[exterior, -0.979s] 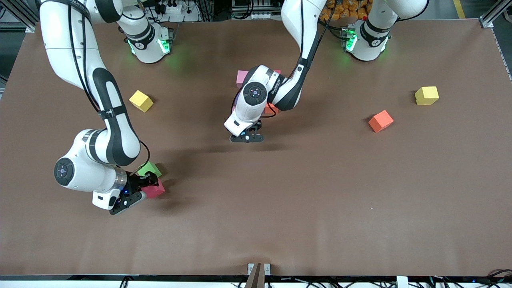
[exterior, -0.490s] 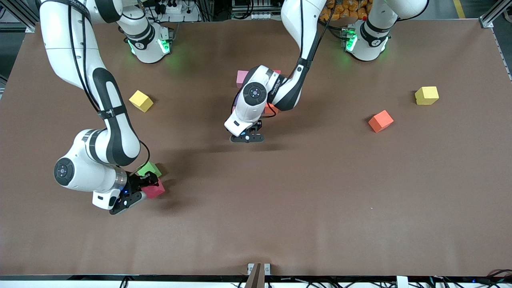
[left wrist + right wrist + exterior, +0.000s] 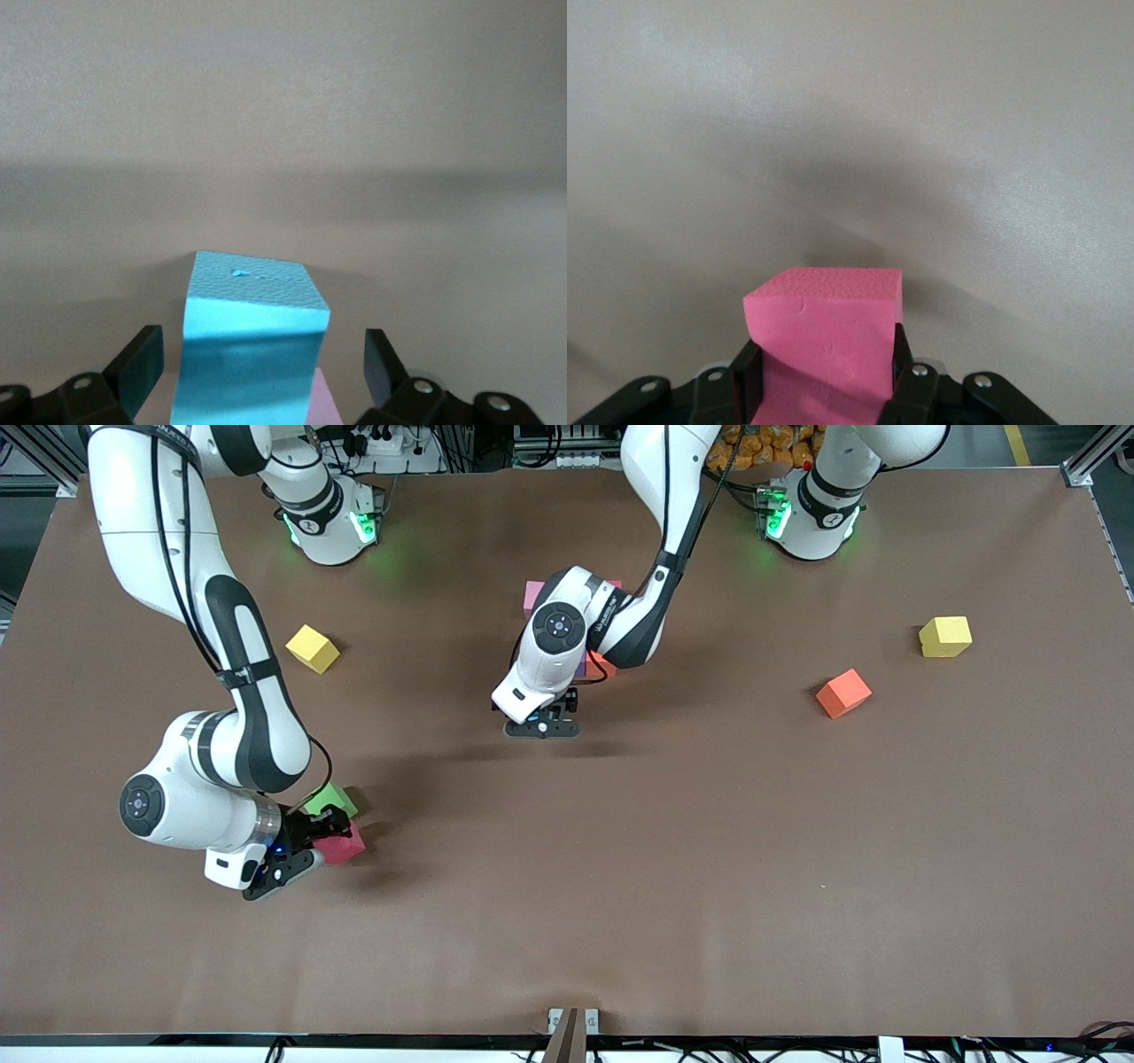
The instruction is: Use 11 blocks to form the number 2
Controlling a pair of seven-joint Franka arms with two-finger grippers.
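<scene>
Near the table's middle, my left gripper [image 3: 542, 729] stands open around a light blue cube [image 3: 252, 341]. Its fingers [image 3: 140, 367] are clear of the cube's sides, and a pink cube [image 3: 324, 404] touches the blue one. The left arm covers most of the number 2. Only a pink cube [image 3: 534, 592], an orange one [image 3: 603, 664] and the edges of a purple and a second pink one show. My right gripper [image 3: 312, 849] is low at the right arm's end, shut on a deep pink cube [image 3: 344, 844] [image 3: 828, 323]. A loose orange cube [image 3: 842, 693] lies toward the left arm's end.
A green cube [image 3: 332, 799] sits right beside the deep pink cube, a little farther from the front camera. One yellow cube [image 3: 313, 648] lies toward the right arm's end, another [image 3: 945, 637] toward the left arm's end. Brown table paper [image 3: 709, 868] stretches bare nearer the camera.
My left gripper's fingers have spread apart and let go of the light blue cube, and its wrist has shifted slightly. The right arm and its cube have not moved.
</scene>
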